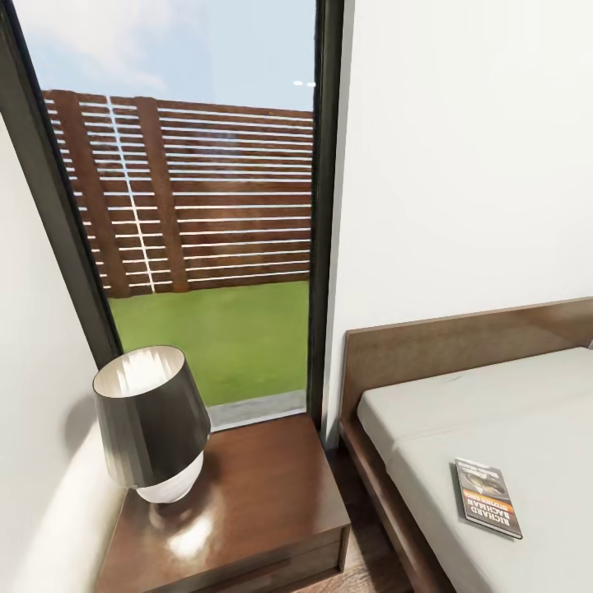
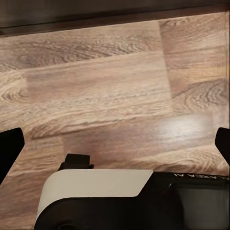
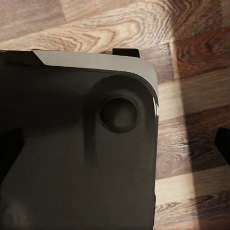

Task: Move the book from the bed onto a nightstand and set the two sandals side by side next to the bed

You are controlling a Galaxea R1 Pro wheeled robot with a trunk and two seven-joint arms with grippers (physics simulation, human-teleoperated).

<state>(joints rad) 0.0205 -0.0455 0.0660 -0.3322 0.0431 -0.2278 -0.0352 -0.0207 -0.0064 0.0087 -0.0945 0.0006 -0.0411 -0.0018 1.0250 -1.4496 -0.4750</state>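
With both grippers hanging over wood-plank floor point(image 2: 115, 86), black finger tips point(image 2: 9, 148) at the wrist views' edges set wide apart and holding nothing, the thin paperback book point(image 1: 488, 497) lies on the bed's point(image 1: 494, 412) smooth mattress, and reaching toward the glossy nightstand point(image 1: 263, 494) risks bumping the rounded lamp point(image 1: 152, 424).

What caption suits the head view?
Grey-and-orange paperback book lies on the pale mattress of the dark wooden bed, beside a glossy brown nightstand holding a dark-shaded lamp.
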